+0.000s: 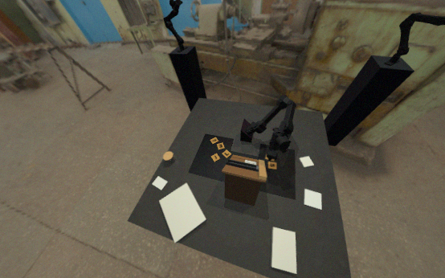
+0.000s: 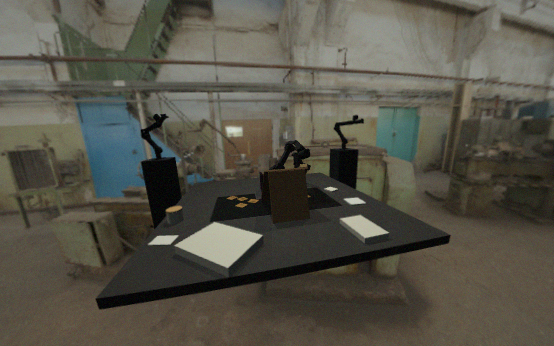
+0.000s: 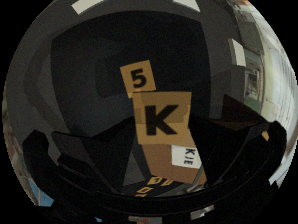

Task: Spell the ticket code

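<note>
Tan and marked K, a letter tile (image 3: pixel 163 118) is clamped in the jaws (image 1: pixel 271 157), beside the brown board (image 1: pixel 242 185) (image 2: pixel 289 195), which stands between the left and right edges of the dark worktop (image 1: pixel 237 241) (image 2: pixel 280 267). The 5 tile (image 1: pixel 272 165) (image 3: pixel 138 77) lies nearby, on the board's side toward the edge with the two small white squares. Four more tiles (image 1: pixel 220 146) (image 2: pixel 241 199) lie toward the edge with the round tan-topped piece (image 1: pixel 168 156) (image 2: pixel 174 214).

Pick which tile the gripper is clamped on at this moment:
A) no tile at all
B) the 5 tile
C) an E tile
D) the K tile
D: the K tile sits between the gripper's fingers, large in the wrist view, while the 5 tile lies on the dark mat.
</note>
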{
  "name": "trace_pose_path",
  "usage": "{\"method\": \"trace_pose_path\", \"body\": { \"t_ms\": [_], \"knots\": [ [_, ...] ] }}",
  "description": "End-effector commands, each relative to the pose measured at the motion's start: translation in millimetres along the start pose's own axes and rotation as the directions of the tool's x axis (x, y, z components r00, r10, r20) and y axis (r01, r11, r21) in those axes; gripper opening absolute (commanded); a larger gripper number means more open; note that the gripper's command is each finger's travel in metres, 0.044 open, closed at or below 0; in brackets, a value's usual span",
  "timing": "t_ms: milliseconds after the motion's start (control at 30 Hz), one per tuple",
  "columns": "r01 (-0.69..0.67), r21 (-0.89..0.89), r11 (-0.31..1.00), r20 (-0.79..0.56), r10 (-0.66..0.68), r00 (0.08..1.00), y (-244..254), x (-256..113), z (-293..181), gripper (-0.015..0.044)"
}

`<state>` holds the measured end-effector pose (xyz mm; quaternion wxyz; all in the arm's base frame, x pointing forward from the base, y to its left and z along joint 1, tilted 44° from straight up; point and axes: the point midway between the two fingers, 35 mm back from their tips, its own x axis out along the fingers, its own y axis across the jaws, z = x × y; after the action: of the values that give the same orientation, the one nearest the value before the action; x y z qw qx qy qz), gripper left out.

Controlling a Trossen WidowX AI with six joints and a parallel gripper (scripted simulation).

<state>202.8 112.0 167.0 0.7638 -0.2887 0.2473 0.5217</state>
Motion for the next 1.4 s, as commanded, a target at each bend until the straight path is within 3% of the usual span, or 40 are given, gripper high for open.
{"method": "trace_pose_path", "body": {
  "t_ms": [0,633,1367],
  "knots": [
    [0.059,0.062,0.996,-0.018,-0.058,0.998,-19,-7,-4,0.0],
    [0.293,0.325,0.899,-0.13,-0.264,0.956,-100,-45,-55,0.0],
    [0.272,0.652,0.707,-0.135,-0.245,0.96,-141,-48,-130,0.0]
  ]
}}
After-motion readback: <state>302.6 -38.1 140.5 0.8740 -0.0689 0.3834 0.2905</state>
